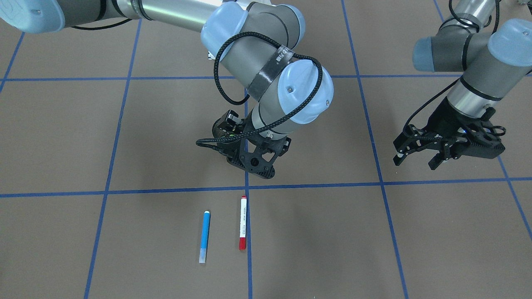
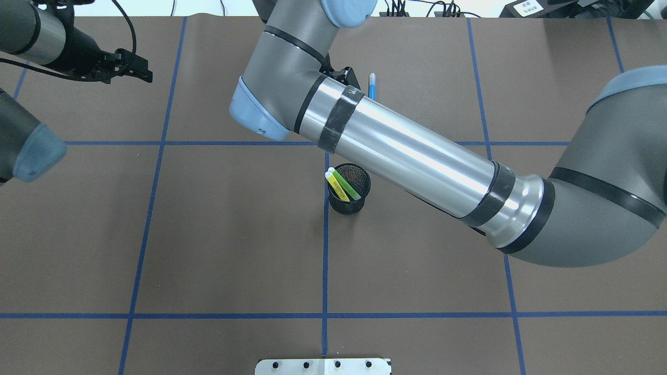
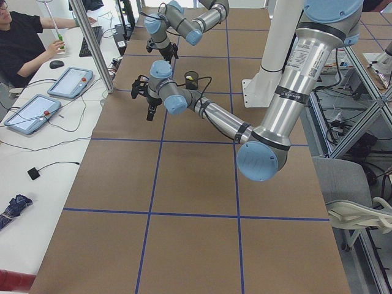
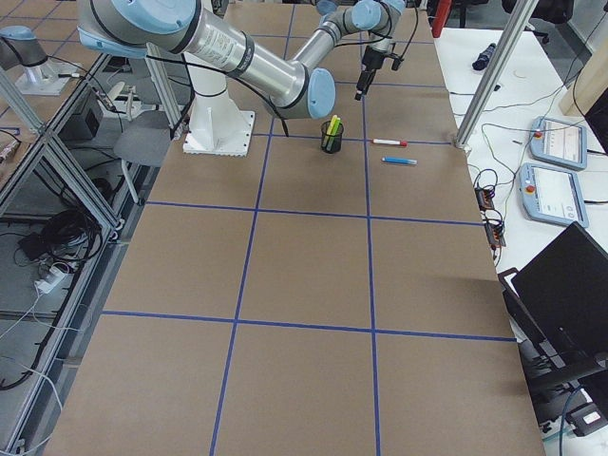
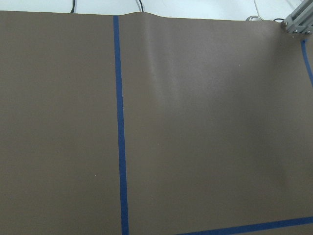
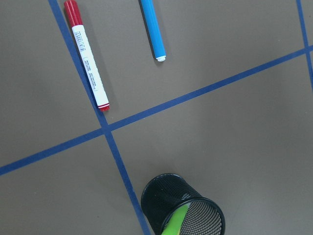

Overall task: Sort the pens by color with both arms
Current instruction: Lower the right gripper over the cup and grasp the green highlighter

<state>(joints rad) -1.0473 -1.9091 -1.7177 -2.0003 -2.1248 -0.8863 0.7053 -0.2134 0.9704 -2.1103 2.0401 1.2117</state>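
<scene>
Starting at the left of the across-the-table view: the blue pen lies flat on the brown worktop, pale end toward the camera. Just beside it, not touching, the white pen with its red cap lies along a blue tape line. Both are loose, nobody on them!

Next along, the right hand hangs near those two, on the robot's side of them and edge-on to us. I can't tell whether its jaws are parted or closed, though no pen shows in it. Tucked behind it, the black mesh cup stands upright with the yellow pen and green pen leaning inside.

Far right, the robot's own left hand hovers well apart from everything, fingers spread and empty.

My read is that these pens are light, stiff and smooth-barrelled, and will roll at a nudge. They are best taken across the middle of the barrel, fingers straddling it low to the worktop and squeezing squarely so it doesn't squirt out.
</scene>
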